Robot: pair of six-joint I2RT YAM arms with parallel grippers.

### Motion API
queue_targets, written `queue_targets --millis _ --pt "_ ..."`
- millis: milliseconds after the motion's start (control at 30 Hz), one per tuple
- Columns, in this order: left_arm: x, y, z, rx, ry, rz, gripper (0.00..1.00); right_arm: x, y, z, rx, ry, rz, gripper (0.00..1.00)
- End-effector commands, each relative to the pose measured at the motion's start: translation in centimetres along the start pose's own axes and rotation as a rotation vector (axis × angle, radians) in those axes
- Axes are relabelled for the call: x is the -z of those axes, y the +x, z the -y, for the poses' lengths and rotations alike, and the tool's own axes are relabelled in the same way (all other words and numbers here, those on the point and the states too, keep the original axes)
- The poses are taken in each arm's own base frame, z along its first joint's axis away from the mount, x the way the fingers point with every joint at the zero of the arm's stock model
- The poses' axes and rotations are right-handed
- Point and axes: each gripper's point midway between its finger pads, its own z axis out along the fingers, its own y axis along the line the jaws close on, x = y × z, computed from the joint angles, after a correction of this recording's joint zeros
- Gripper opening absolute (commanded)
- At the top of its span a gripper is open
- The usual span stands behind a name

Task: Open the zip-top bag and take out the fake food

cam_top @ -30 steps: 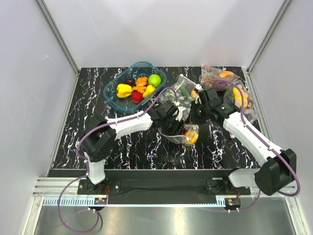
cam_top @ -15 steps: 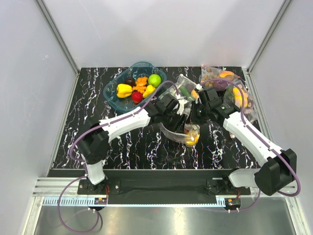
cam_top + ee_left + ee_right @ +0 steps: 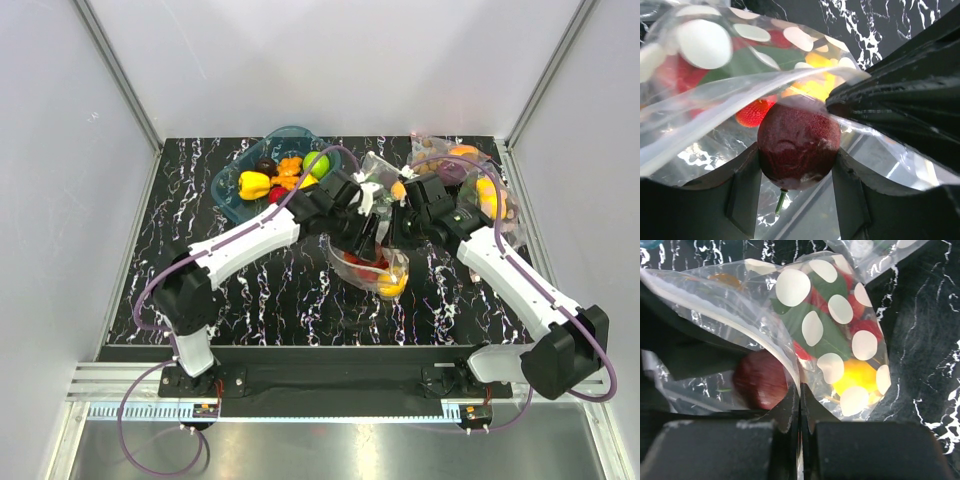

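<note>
Left gripper (image 3: 797, 172) clamped the plum (image 3: 799, 142) at the open mouth of the zip-top bag (image 3: 840, 340). Right gripper (image 3: 800, 402) was pinched tight on the bag's edge. Bag sat mid-table (image 3: 250, 290) between both grippers, with the berry cluster (image 3: 812, 300) and yellow fruit (image 3: 857, 377) inside.

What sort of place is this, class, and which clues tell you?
Probably a robot test cell, not a kitchen: white panels on metal posts enclose a black marbled table, two robot arms are bolted at its near edge, and the left gripper holds a plastic plum by a dotted bag.
</note>
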Motion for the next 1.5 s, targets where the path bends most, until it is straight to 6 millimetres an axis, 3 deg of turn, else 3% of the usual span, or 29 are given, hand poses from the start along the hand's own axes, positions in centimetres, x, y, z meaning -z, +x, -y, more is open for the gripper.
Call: queue_targets --millis 0,367,567,867,967,1067,1233,1433,1467 --pt "5.1 -5.5 3.2 -0.071 0.079 0.196 0.26 0.4 -0.3 -0.1 0.021 0.016 0.012 0.00" --pt "8.9 -7.3 4.5 -0.068 0.086 0.281 0.26 -0.6 -0.1 -0.2 0.030 0.013 -0.020 0.00" --pt "12.1 -8.7 5.6 -0.062 0.122 0.344 0.26 -0.5 -0.2 -0.1 0.026 0.020 -0.014 0.00" --pt "18.7 -9.7 3.0 -0.061 0.020 0.420 0.29 0.4 -1.0 -0.4 0.022 0.021 0.012 0.00" --pt "20.5 -10.4 0.1 -0.021 -0.031 0.466 0.29 0.8 -1.1 -0.3 0.019 0.026 0.022 0.00" --pt "21.0 -11.1 -4.6 0.033 -0.130 0.483 0.29 1.1 -1.3 -0.3 0.020 0.028 0.034 0.00" --pt "18.0 -11.2 -15.8 0.177 -0.389 0.430 0.29 1.0 -1.7 -0.5 0.026 0.024 0.043 0.00" --pt "15.5 -10.6 -24.9 0.293 -0.535 0.382 0.29 0.8 -2.3 -0.8 0.039 0.015 0.048 0.00" --pt "15.0 -10.5 -25.3 0.289 -0.533 0.380 0.30 0.7 -2.3 -0.9 0.041 0.015 0.048 0.00"
